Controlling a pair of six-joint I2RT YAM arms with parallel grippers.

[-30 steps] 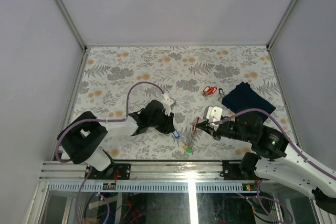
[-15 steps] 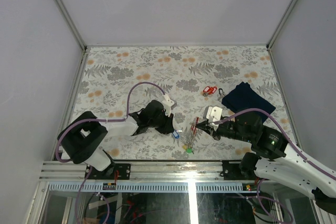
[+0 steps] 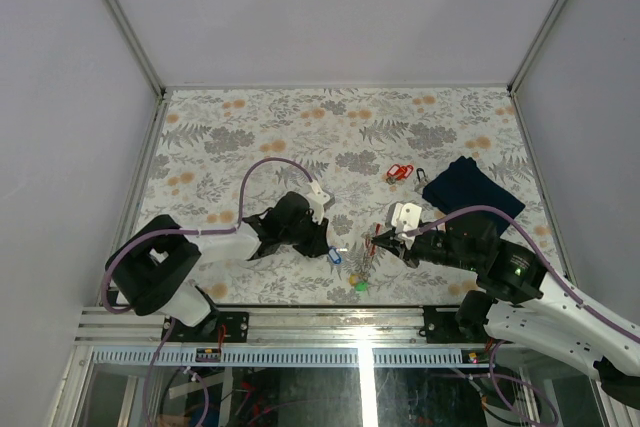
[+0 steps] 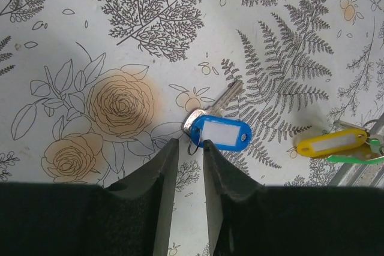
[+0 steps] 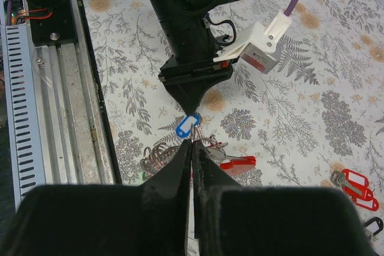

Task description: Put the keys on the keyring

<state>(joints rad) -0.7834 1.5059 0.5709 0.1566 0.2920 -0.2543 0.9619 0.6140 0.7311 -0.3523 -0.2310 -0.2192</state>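
Item: table cover (image 3: 250,127), a smooth pale sheet printed with grey ferns and orange roses. Item: blue-tagged key (image 4: 219,133), lying flat on the cover near its front edge. It has a short silvery metal blade and an oblong glossy blue plastic tag with rounded ends and a white paper window. A thin dark wire loop joins blade and tag. Item: left gripper (image 4: 191,148), matte black, with wedge-shaped fingers tapering to blunt tips. Its jaws stand a narrow slot apart at the blue tag's near end, and the wire loop sits in the mouth of the slot. Whether the tips touch the loop cannot be told. Item: keyring (image 5: 157,161), a springy coil of bright wire hanging from the right gripper, right of the blue-tagged key. With it hang a yellow tag (image 4: 332,142), a green tag (image 4: 359,160) partly under the yellow one, and a red tag (image 5: 237,163), all oblong plastic. Item: right gripper (image 5: 191,148), black, its two flat fingers pressed together with no gap. The tips are closed on the wire tangle between the coil and the red tag. Wire is pinched between them. Item: red-tagged keys (image 3: 398,172), a small loose bunch, well apart toward the middle of the cover. Item: navy cloth (image 3: 472,190), soft, folded to a rough square, matte, at the right side of the cover.
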